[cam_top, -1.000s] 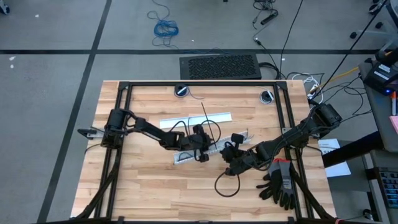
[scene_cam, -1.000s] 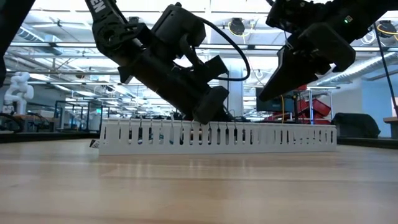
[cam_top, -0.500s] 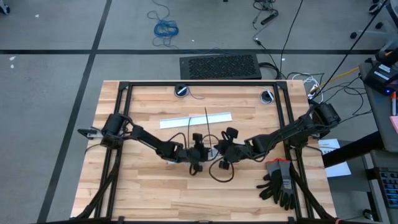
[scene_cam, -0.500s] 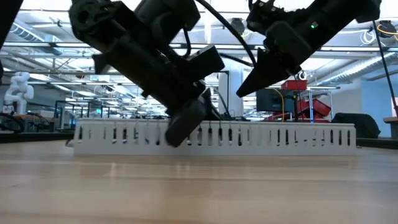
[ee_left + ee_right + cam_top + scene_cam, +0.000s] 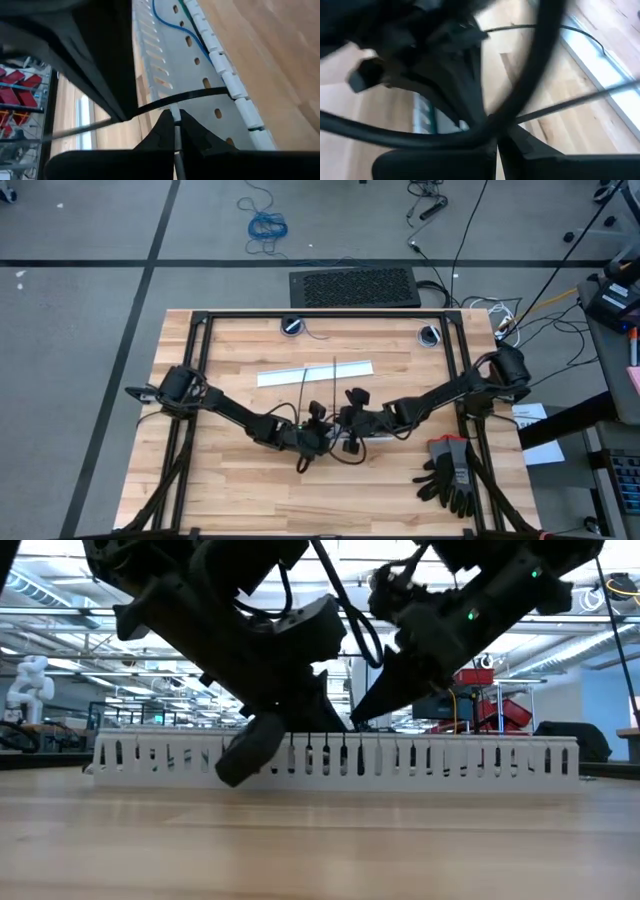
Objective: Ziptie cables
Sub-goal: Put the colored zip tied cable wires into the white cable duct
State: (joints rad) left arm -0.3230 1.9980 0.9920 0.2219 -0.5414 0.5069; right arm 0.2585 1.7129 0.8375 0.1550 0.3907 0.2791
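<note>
A white slotted duct (image 5: 440, 755) lies on the table's middle. The thin blue wire (image 5: 172, 24) and a green one lie along its inside. A black ziptie (image 5: 200, 95) crosses the duct, and its thin tail (image 5: 334, 380) points toward the far edge. My left gripper (image 5: 310, 442) and my right gripper (image 5: 345, 435) meet tip to tip over the duct, both shut. In the low view my left gripper (image 5: 250, 745) reaches almost to the table in front of the duct. My right gripper (image 5: 365, 710) slants down at the duct's top edge. My left gripper (image 5: 174, 120) is shut with its fingertips at the ziptie's band (image 5: 165, 102), where the band crosses the duct's wall. The fingers slant down from the table's left. The band lies drawn across the duct. A thin grey strip (image 5: 175, 150) runs back between the fingers. My right gripper (image 5: 497, 137) is shut on a thin straight strip, the ziptie's tail (image 5: 570, 102), which runs out sideways from its fingertips. The fingers slant down from the table's right. Blur and a thick black cord (image 5: 530, 75) hide the exact spot.
A flat white strip (image 5: 315, 372) lies beyond the grippers. Black and grey gloves (image 5: 450, 470) lie at the near right. A black frame (image 5: 320, 315) runs round the table. Two round holes (image 5: 292, 326) sit at the far edge.
My right gripper has gone toward the table's left until it meets my left gripper. My left gripper has gone toward the near edge and sunk lower. The duct has slid toward the near edge and lies more level across the table.
</note>
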